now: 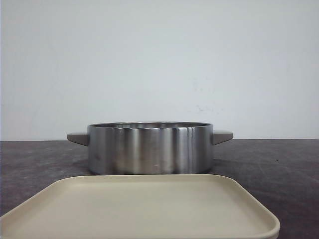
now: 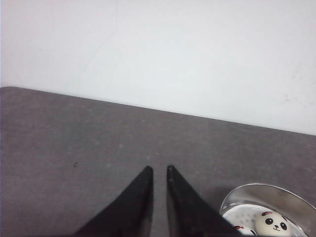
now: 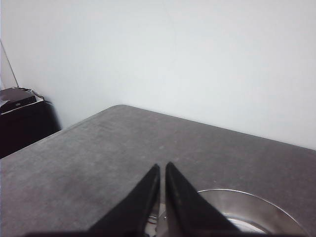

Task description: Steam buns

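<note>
Since the one panda bun you can see already sits inside the steel pot, the loading looks done or nearly so; you cannot count the others from here. The beige tray in front of the pot lies bare, likely where they came from. Your left gripper and right gripper hang above the dark table, fingertips nearly together, holding nothing.

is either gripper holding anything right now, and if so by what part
Nothing is held. The left gripper and right gripper both have their fingers nearly together, with only table showing in the thin gap. A bun sits in the pot.
</note>
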`<action>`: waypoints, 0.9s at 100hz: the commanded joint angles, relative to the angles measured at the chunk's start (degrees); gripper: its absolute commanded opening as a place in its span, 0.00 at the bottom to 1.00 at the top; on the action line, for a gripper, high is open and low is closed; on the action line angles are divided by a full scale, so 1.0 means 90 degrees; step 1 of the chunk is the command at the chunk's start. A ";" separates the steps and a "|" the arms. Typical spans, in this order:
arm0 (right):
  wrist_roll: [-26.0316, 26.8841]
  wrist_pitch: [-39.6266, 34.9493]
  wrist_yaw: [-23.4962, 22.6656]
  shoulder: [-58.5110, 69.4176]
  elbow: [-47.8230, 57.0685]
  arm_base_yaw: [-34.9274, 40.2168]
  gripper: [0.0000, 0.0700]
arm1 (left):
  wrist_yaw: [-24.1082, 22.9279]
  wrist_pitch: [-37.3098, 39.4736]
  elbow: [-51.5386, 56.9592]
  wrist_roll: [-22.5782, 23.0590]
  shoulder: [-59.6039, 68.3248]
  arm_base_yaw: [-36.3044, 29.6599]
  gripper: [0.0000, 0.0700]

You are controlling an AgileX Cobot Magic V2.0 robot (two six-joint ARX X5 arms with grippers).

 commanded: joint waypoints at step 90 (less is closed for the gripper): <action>-0.0758 -0.1979 -0.0119 -0.4333 -0.2467 -0.2858 0.02 | -0.0032 0.0090 0.0075 0.0019 0.0015 -0.0012 0.00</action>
